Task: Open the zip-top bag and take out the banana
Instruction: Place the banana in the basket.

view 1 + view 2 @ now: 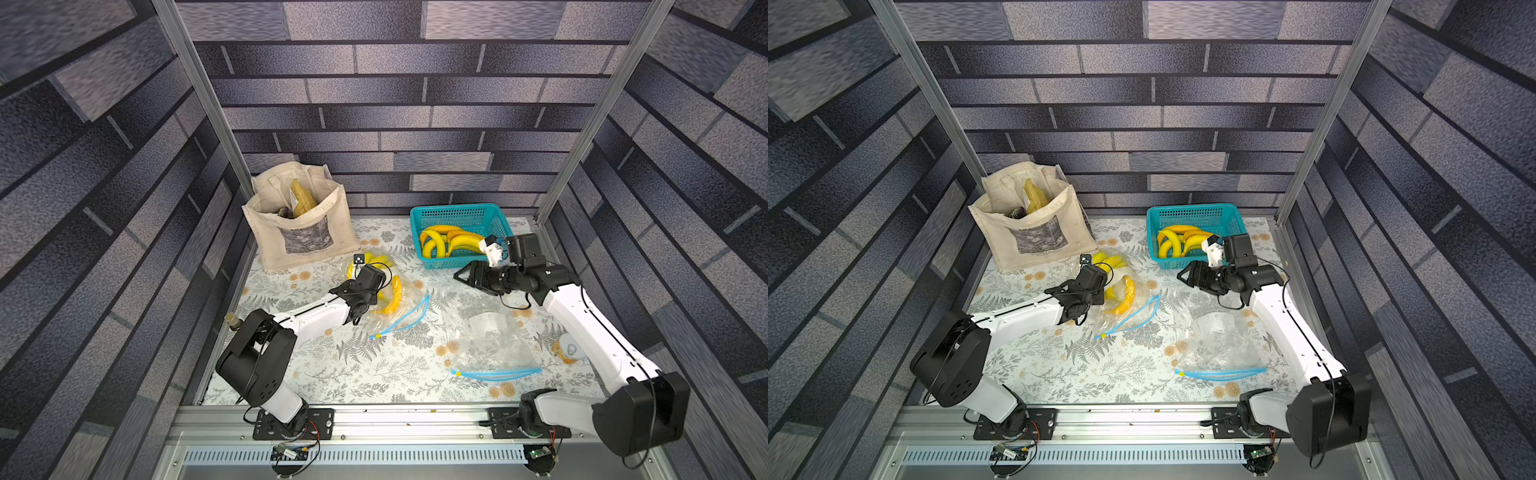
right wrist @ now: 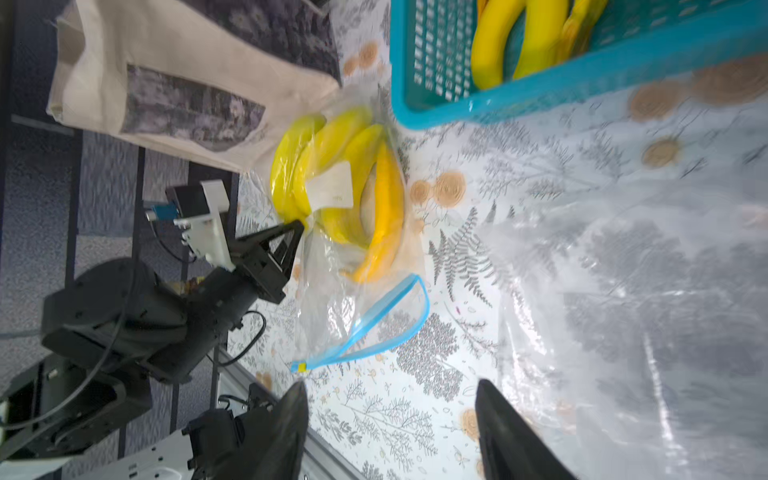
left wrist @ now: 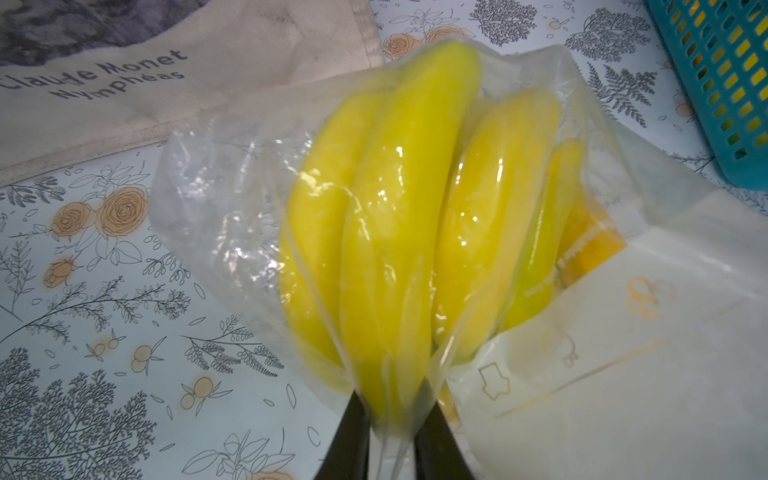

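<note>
Nearest the front a spare clear bag (image 1: 490,345) is left lying, while the unzipped zip-top bag (image 2: 328,291), bananas (image 1: 394,295) inside, is pinched by the left gripper (image 3: 392,392), and a reach by the wide-open, empty right gripper (image 2: 391,384) is judged needed next.

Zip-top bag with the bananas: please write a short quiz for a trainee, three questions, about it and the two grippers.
1. True or false: the right gripper is shut on a banana.
2. What does the left gripper pinch? A a loose banana; B the zip-top bag; C nothing.
3. Fill in: the loose bananas lie in the teal ___.
Key: 1 false, its jaws stand open and empty; 2 B; 3 basket.
</note>
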### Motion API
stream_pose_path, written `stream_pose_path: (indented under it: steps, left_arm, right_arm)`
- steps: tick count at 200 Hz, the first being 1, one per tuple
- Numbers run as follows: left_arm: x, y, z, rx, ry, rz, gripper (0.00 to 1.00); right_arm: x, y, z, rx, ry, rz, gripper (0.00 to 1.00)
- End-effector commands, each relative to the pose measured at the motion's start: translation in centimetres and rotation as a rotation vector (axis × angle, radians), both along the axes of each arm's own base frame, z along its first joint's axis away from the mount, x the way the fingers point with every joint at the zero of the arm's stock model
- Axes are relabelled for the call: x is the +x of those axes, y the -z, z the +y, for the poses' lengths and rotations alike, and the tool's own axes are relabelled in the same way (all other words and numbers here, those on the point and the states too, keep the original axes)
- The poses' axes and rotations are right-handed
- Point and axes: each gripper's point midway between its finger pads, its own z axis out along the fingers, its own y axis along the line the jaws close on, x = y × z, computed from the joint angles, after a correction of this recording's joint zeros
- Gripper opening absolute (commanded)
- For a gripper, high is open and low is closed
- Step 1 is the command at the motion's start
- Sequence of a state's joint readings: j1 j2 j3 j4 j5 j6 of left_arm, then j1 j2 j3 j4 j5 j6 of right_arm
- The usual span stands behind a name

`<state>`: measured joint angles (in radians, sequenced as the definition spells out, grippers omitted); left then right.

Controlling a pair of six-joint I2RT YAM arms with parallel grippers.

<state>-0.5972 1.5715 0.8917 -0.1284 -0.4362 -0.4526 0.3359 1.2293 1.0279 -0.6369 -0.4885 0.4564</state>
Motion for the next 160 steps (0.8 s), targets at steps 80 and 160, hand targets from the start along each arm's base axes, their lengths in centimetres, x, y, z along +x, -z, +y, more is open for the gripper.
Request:
stream_pose_path:
  steps: [80,160]
  left_arm:
    - [-1.2,0.4,0.9,-0.011,-0.015,0.036,0.22]
    - [-1.9,0.4,1.1,0.007,-0.012,0.032,0.33]
  right_arm:
    - [-3.2,5.0,8.5,0.125,0.008,0.025,0.59]
    - [-0.1,4.4,12.9,0.167,-0.038,0.011,0.53]
